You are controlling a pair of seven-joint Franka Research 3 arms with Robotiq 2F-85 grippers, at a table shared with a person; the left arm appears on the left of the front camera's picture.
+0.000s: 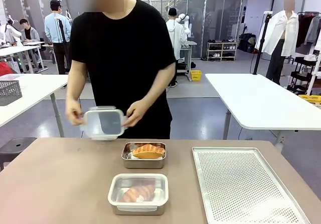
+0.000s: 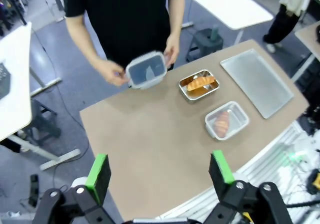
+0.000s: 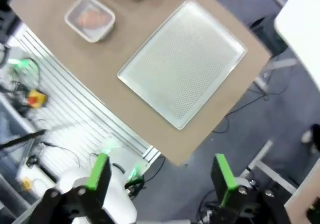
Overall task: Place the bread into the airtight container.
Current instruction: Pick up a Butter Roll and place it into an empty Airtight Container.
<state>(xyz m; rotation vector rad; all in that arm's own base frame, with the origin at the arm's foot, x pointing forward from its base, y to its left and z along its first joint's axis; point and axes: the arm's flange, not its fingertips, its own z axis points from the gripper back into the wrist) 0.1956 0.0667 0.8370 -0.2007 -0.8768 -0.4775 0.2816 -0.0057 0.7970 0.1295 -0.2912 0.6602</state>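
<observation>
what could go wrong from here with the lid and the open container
The person holds the lid in both hands at the far edge, above the table; lowered off-centre, it may not seal on the open container. The bread seems to rise to about the rim, so the lid could squash it. The closed container sits right in front and might get bumped.

My table (image 1: 60, 184) looks matt brown, smooth laminate. Beside the open shiny steel container (image 1: 144, 155) w/ glossy orange-brown bread (image 1: 148, 151): a closed steel box w/ clear plastic lid (image 1: 138, 193), & a dull perforated metal tray (image 1: 243, 186). My pincer pads (image 2: 98, 176): matt green rubber-like.
</observation>
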